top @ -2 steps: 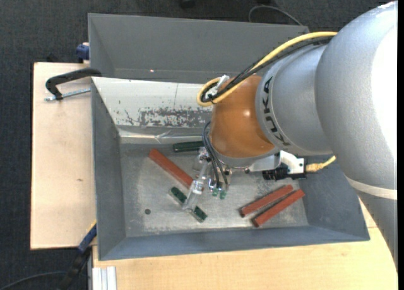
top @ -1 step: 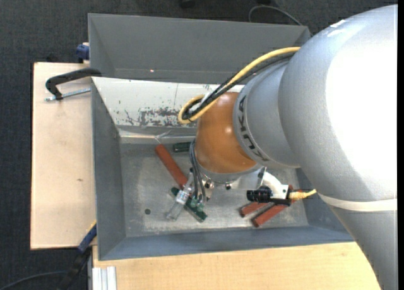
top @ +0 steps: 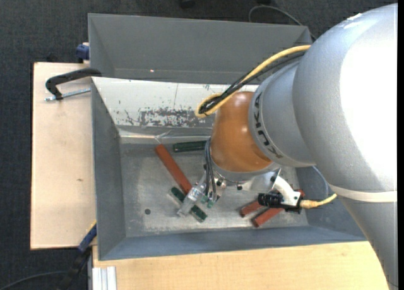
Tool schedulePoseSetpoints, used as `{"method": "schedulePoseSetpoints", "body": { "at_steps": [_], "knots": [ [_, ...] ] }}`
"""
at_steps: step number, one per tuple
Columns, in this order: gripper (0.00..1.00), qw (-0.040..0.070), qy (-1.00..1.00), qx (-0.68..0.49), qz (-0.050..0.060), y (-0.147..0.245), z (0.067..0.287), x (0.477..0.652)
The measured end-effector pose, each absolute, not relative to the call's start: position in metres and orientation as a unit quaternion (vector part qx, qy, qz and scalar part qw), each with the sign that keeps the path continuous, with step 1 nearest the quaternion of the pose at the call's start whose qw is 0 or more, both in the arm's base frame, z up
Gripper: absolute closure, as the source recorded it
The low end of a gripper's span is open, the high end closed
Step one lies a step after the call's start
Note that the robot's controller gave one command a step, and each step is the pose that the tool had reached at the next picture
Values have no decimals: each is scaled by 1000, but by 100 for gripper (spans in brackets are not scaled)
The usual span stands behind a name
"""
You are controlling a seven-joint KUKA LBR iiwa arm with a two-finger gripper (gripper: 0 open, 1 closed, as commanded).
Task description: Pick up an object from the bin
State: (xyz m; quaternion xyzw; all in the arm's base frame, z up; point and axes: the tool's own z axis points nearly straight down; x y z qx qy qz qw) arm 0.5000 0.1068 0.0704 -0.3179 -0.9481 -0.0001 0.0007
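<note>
We see a thick arm of smooth, rounded silver-grey segments, with a darker grey ring at the wrist. A glossy, domed orange cover caps the wrist, and a yellow cable beside a black cable curves along the arm to the cover's upper edge. Below it we note a slim gripper of dark and bare-metal parts.

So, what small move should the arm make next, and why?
Probably a short move down and slightly toward the view's left. The gripper hangs at the right edge of a small heap, a green strip with a clear silvery piece, beside the lower end of the reddish-brown stick, and I see no thing held yet.
</note>
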Motion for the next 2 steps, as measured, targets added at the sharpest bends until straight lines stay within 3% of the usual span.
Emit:
{"method": "schedulePoseSetpoints", "body": {
  "at_steps": [1,2],
  "knots": [
    [100,1,-948,-318,-1,107,71,500],
    [100,-4,-949,-316,-3,108,172,502]
  ]
}}
